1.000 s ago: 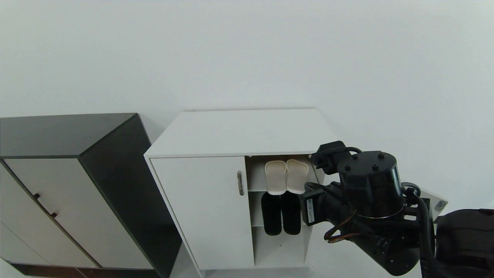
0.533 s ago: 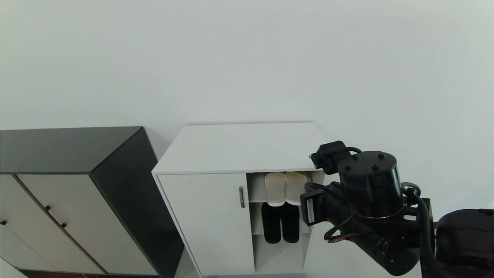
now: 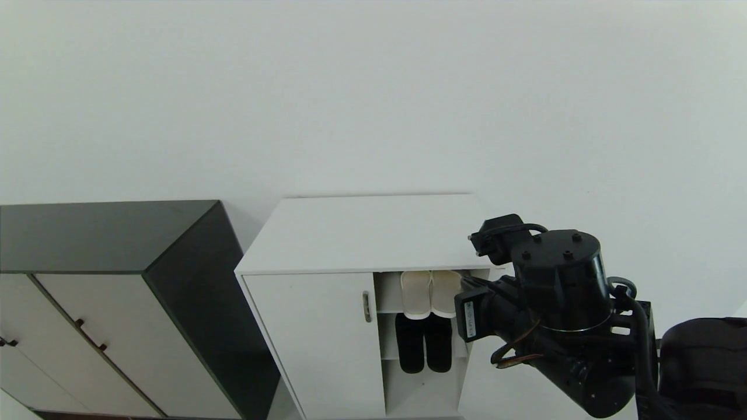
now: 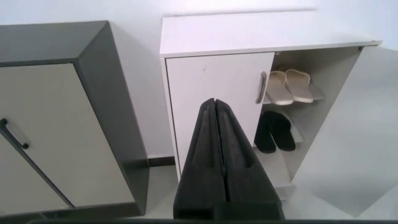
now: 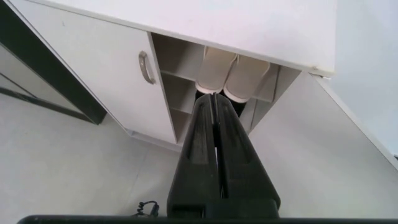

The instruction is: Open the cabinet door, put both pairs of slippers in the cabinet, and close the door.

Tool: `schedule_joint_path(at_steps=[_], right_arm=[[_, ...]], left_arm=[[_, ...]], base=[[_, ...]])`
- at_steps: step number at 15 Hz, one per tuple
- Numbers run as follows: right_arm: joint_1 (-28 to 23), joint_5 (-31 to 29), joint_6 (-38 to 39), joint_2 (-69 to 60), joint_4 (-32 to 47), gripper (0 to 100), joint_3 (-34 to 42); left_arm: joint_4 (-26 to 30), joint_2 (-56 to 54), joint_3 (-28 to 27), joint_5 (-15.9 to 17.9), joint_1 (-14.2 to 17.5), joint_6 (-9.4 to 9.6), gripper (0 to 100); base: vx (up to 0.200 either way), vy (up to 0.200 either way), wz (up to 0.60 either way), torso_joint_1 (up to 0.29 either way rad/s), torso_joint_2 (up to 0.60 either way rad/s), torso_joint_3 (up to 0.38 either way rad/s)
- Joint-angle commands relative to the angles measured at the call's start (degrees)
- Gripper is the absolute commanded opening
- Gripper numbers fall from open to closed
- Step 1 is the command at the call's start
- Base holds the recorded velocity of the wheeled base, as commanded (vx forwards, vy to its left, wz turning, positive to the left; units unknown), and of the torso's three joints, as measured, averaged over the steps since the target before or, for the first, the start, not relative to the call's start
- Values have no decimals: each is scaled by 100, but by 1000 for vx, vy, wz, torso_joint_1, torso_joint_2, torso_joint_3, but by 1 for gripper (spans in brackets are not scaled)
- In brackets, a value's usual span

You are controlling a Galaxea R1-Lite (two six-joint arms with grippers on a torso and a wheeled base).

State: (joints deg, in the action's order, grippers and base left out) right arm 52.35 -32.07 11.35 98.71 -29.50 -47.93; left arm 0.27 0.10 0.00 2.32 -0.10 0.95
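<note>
Inside the white wooden cabinet [image 3: 362, 233], pale cream foam slippers [image 3: 415, 294] are lying on the top shelf, with flat black slippers [image 3: 411, 344] beneath. The left jaws and right jaws, pressed together empty, are pointing at them without touching.

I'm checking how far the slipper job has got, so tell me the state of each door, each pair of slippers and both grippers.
Right cabinet door: open, swung wide.
Left cabinet door: shut.
White slippers: inside the cabinet, on the top shelf.
Black slippers: inside the cabinet, on the shelf below.
Dark cabinet doors: shut.
Left gripper: shut, holding nothing.
Right gripper: shut, holding nothing.
</note>
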Motion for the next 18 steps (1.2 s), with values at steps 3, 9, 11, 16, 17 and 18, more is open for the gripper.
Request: schedule_joint_path(at_steps=[3, 9, 11, 16, 17, 18], right_arm=[[4, -1, -1, 17, -3, 0, 3], [4, -1, -1, 26, -3, 0, 3], [4, -1, -10, 26, -3, 0, 3], [4, -1, -63, 26, -38, 0, 65], [4, -1, -80, 26, -82, 0, 74], [4, -1, -80, 26, -82, 0, 74]], left_arm=[[0, -1, 0, -3, 1, 2, 0], [0, -1, 0, 6, 1, 2, 0], [0, -1, 0, -3, 1, 10, 0], [0, -1, 0, -12, 1, 10, 0], [0, -1, 0, -12, 1, 10, 0], [0, -1, 0, -12, 1, 10, 0]], base=[[0, 0, 0, 10, -9, -113], [0, 0, 0, 4, 3, -189], [0, 0, 0, 5, 5, -198], [0, 0, 0, 3, 2, -145], [0, 0, 0, 0, 0, 0], [0, 0, -600, 2, 7, -22]])
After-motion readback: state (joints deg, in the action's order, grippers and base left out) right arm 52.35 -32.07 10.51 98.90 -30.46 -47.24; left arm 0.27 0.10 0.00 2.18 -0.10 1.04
